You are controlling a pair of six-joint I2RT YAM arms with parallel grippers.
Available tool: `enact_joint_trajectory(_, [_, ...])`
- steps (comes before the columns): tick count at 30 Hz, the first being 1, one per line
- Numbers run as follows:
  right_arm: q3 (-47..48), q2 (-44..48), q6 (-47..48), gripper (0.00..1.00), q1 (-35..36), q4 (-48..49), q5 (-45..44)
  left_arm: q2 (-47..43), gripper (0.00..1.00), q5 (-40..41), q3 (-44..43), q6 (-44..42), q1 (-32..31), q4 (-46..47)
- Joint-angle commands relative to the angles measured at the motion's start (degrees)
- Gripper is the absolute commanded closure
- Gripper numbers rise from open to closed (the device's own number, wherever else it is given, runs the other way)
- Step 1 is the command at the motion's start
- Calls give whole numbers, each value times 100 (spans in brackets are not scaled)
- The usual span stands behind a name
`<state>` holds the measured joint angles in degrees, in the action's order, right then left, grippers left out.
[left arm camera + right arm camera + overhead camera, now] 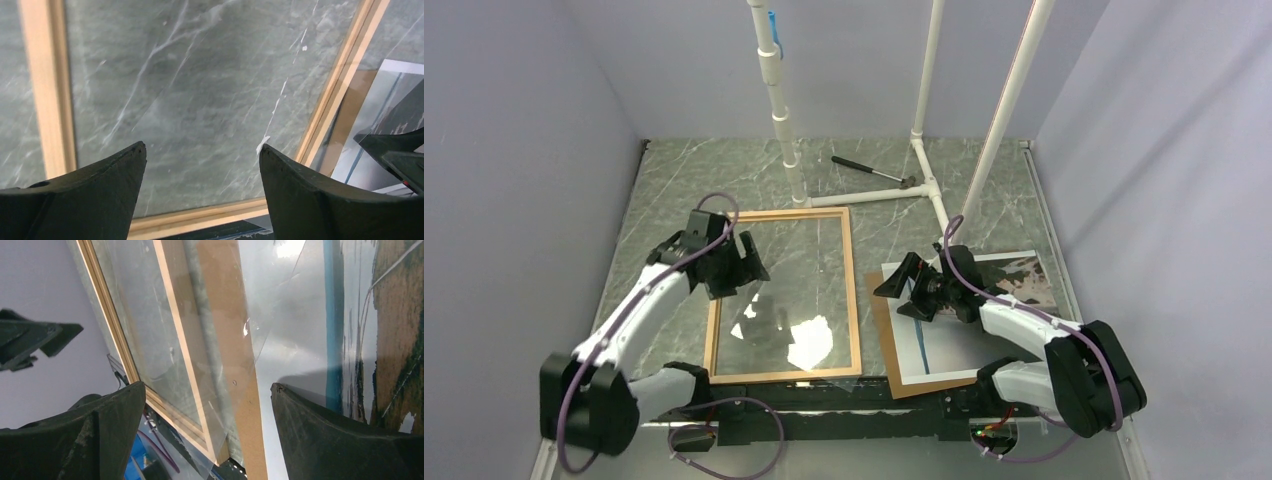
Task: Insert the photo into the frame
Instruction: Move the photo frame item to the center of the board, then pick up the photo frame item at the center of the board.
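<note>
Fingers (100, 190) of my L hand (202, 150) sit closest, spread wide, nothing btwn them. Below them is the frame (50, 100), flat on the marble worktop (724, 170), w/ grey-green stone showing through its opening. From above, L hand is over the frame's far-left part. My R hand (207, 387) is spread wide too, gripping nothing, above the photo (954, 345). Photo lies face up just right of the frame, outside it, on a brown backing board (882, 340). Hammer (874, 170) lies far back by the white pipe stand (864, 198).
</note>
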<state>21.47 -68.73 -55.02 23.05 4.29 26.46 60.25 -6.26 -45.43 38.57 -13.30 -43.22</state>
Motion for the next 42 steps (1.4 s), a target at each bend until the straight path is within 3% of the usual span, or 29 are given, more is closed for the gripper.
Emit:
enact_joint_trajectory(1, [-63,122,66,2,16,-124,10,1011,14,-728,-378,-796,20,766])
enact_joint_trajectory(6, [-174,-26,-49,2,60,176,148,1871,15,-820,-472,-791,-33,1207])
enact_joint_trajectory(14, [160,-652,-184,2,248,545,373,2183,16,-783,42,-710,-217,1718])
enact_joint_trajectory(21, [712,-782,112,2,359,60,221,1947,20,-983,762,-417,-501,2130])
enact_joint_trajectory(28, [930,-754,182,3,393,15,172,1332,22,-876,1362,165,-1174,2210])
enact_joint_trajectory(36, [289,1,-580,6,401,1276,265,875,23,-794,2114,868,-1559,2596])
enact_joint_trajectory(42, [-51,505,-885,13,409,2021,216,909,23,-786,2102,898,-1614,2637])
